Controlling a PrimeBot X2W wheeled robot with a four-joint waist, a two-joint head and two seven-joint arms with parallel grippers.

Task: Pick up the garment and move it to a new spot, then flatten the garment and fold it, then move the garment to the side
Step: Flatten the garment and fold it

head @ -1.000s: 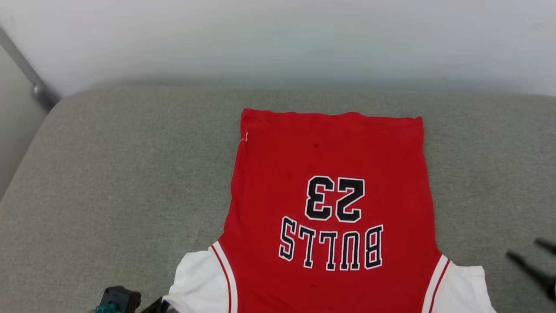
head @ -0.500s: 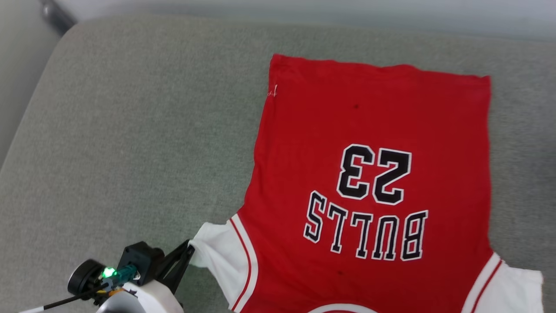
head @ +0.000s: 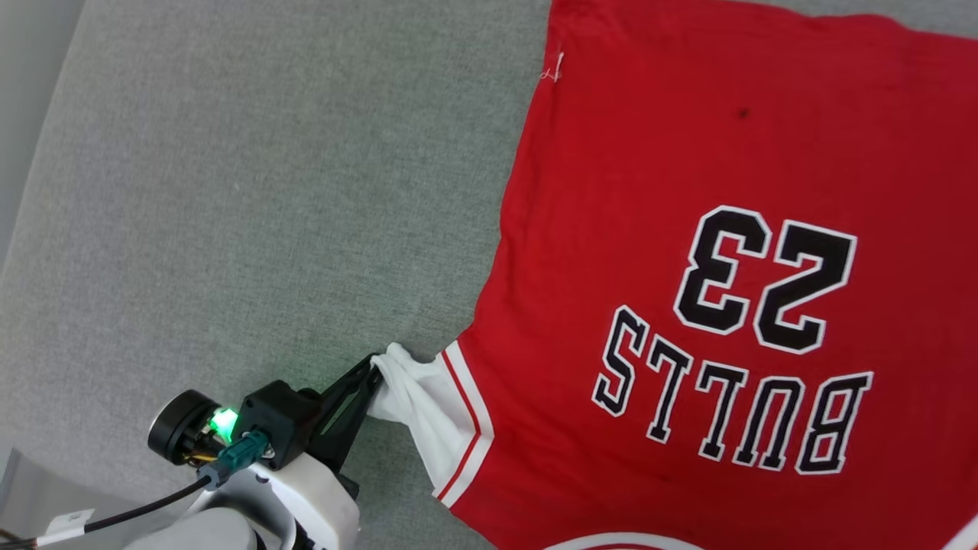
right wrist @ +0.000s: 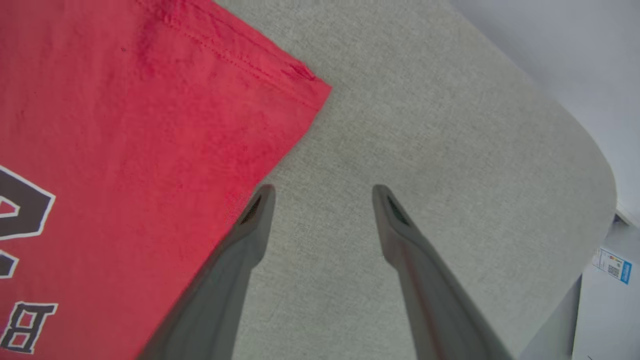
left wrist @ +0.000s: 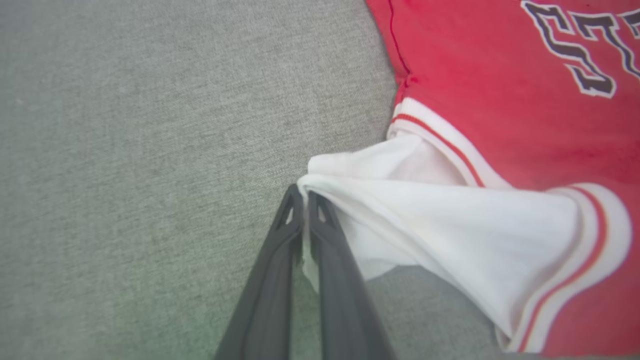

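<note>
Garment (head: pixel 688 153) listing, largest entry first.

1. Grey woven upholstered cushion (head: pixel 229 191): broad, with a rounded corner. It bears everything below.

2. Garment proper: red jersey T-shirt with white short sleeves trimmed in thin red stripes, and black white-outlined "23" and "BULLS" facing up. It lies spread nearly flat on the cushion, hem away from me and collar end towards me. I judge it light, soft and limp, not fragile, and unlikely to slide freely on this weave. It will sag and drag rather than keep a shape. I would take it at edges and corners, meaning sleeve ends, shoulders and hem corners, never mid-panel.

3. White sleeve (left wrist: pixel 425 215) on my left side: stretched sideways from the body into a bunched, tented cone, with part of it raised off the cushion.

4. Right gripper (right wrist: pixel 323 192): two long dark fingers spread wide, holding nothing. It sits over bare cushion just beside the red side edge, short of the hem corner (right wrist: pixel 305 85). One fingertip lines up with that edge, but I cannot tell whether it touches the cloth.

5. Left gripper (left wrist: pixel 303 195): fingers pressed together on the very tip of the white sleeve. The cloth fans out from between the tips towards the shirt body.
</note>
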